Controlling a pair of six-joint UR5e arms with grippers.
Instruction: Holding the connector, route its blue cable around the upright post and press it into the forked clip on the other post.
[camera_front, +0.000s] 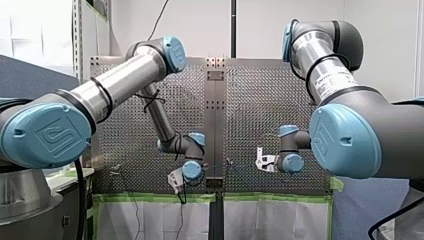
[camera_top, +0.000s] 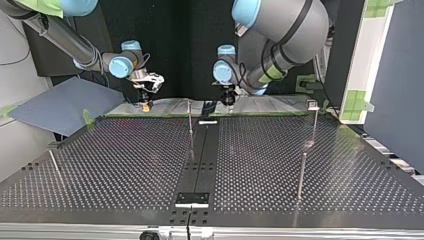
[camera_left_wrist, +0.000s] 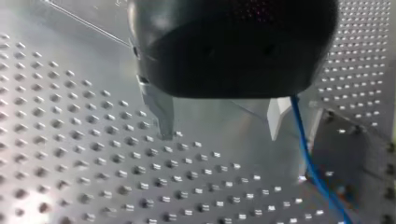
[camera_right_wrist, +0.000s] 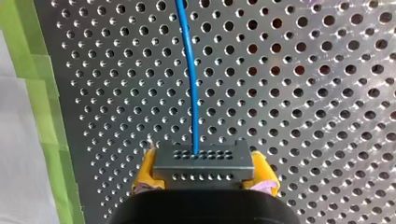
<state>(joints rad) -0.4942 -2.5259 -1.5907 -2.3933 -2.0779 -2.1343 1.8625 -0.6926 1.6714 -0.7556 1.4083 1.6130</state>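
Your right gripper (camera_right_wrist: 205, 173) is clamped on the small grey rectangular connector with rows of pin holes (camera_right_wrist: 204, 158), with a yellow pad (camera_right_wrist: 145, 170) on each short end. The thin blue cable (camera_right_wrist: 189, 70) leaves the connector's face and runs straight ahead over the perforated metal panel (camera_right_wrist: 303, 93), close to its green-taped edge (camera_right_wrist: 42, 93). Judgement: the connector is light and rigid, so the end-on hold suits it. The cable looks pliant with some spring. It should follow only under light tension and could kink at its root if pulled hard, so steer by the connector, not the wire. Your left gripper (camera_left_wrist: 217, 133) has a black body and two metal fingers spread apart with nothing between them; the cable passes just beside one finger, outside the gap. Pose: in the front view both arms reach in low with wrists bent toward the panel, grippers well apart. In the top view a thin upright metal post (camera_top: 190, 120) stands between the two grippers. A second post with a small pale head (camera_top: 312, 105) stands at that view's right; whether that head is the fork is too small to tell.
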